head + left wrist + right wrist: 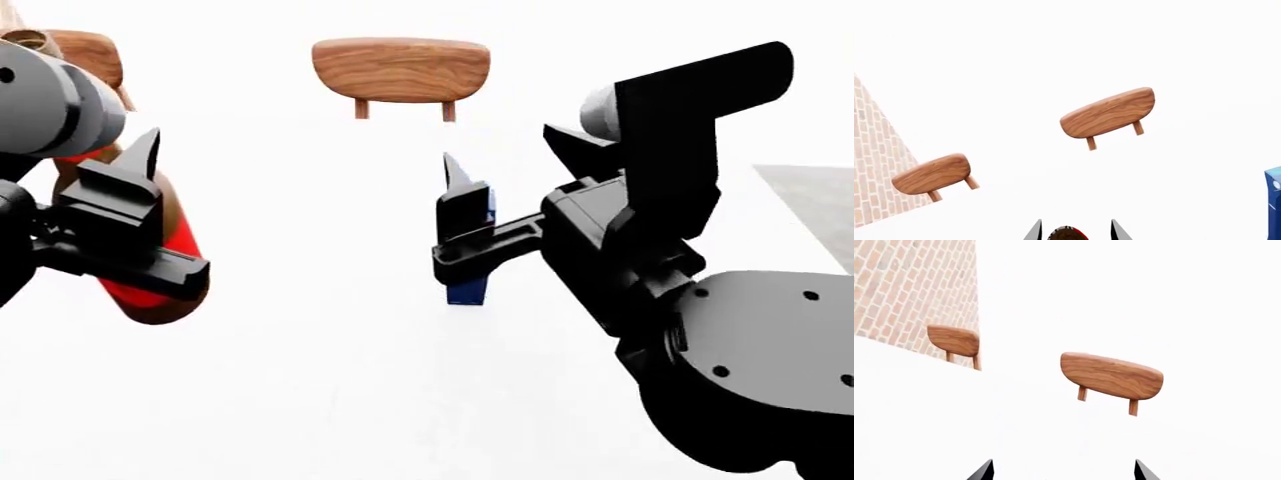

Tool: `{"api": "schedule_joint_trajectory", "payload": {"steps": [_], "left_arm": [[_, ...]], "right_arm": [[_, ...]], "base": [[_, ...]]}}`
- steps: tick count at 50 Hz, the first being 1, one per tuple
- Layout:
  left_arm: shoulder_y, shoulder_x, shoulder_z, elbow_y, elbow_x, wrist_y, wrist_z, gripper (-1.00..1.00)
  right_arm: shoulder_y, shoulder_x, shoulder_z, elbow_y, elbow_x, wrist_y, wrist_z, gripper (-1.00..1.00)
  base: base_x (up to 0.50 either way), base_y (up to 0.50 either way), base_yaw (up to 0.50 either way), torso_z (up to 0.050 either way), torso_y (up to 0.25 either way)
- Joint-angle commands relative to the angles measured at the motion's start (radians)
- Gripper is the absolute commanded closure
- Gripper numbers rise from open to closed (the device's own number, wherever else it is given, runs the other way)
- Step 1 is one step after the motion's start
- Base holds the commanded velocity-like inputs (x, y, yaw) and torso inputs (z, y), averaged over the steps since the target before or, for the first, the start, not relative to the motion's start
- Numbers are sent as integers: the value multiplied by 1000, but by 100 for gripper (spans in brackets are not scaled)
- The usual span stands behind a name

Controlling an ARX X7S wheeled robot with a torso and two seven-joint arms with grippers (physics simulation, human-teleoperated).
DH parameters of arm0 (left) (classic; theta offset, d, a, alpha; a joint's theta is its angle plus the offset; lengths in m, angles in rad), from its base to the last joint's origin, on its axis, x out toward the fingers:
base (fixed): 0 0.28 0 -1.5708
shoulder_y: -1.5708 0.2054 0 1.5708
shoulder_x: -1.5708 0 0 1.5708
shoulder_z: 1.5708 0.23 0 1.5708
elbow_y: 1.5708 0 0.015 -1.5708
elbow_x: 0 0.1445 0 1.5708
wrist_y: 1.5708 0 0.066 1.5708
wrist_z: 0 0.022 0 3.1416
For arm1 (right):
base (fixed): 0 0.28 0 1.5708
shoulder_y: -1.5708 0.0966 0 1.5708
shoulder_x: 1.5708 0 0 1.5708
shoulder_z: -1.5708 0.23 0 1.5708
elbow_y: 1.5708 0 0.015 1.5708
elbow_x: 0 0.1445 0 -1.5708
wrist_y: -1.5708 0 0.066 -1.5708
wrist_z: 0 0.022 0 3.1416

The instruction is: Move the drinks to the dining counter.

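Observation:
My left gripper (130, 170) is shut on the tall brown bottle with red labels (176, 250) and holds it tilted over the left of the white dining counter (334, 380). The bottle's top shows between the fingers in the left wrist view (1066, 234). The dark-blue juice carton (471, 285) stands on the counter's middle and shows at the edge of the left wrist view (1273, 200). My right gripper (467, 215) is open and empty just in front of and above the carton; its wrist view (1062, 474) shows the counter, with two stools and the brick wall beyond. The olive-green bottle is out of view.
Two round wooden stools stand at the counter's far side (400, 68) (87, 50), also seen from the wrists (1107, 112) (1111, 375). A brick wall (914, 285) lies beyond to the left. The counter's right edge and grey floor (814, 210) are at the right.

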Motion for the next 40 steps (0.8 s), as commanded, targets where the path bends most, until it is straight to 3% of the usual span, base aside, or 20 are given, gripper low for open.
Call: {"api": "schedule_joint_trajectory", "payload": {"steps": [1, 11, 40], "left_arm": [[31, 10, 19, 10, 17, 17, 5, 100], [-28, 38, 55, -20, -44, -30, -26, 100], [-1, 9, 121, -29, -87, -27, -46, 100]], "right_arm": [[155, 13, 65, -111, 117, 45, 94, -100], [245, 8, 109, -130, 175, 52, 130, -100], [212, 43, 108, -126, 146, 53, 133, -100]], "base": [[0, 0, -3, 0, 0], [0, 0, 0, 0, 0], [0, 0, 0, 0, 0]]}}
